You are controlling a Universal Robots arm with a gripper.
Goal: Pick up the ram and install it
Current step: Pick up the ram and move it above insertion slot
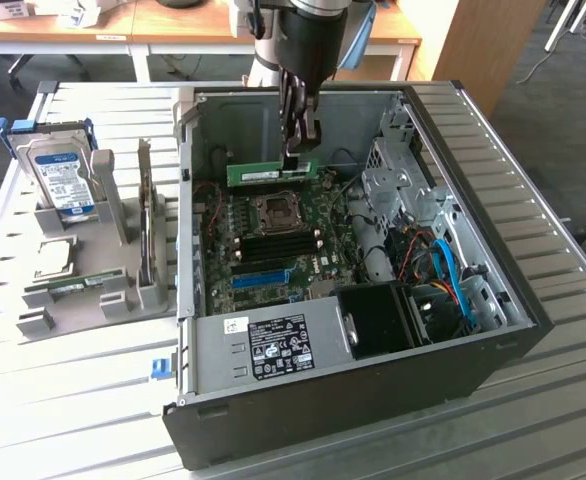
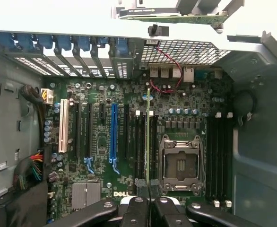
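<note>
The gripper reaches down into the open computer case, its fingers pressed together on the ram, pinching it toward one end rather than at its middle.

In the exterior view the ram is a long, narrow, thin green circuit-board stick. A pale label covers much of the face that shows, and there are small dark parts beside it. It stands on edge and close to level, running across the far part of the case with most of its length reaching to the exterior view's left of the fingers. In the wrist view it is seen edge-on, as a thin green line.

The ram is over the green motherboard, beyond the CPU socket as the exterior view sees it. In the wrist view its edge lines up with the black memory slots just beside that socket, running along them. Whether its lower edge touches a slot, I cannot tell.

A blue expansion slot lies farther along the board.

The case lies on a slatted metal table. Beside it, to the exterior view's left, a grey holder carries a blue-labelled hard drive standing upright and a second green stick lying low, well apart from the gripper.
</note>
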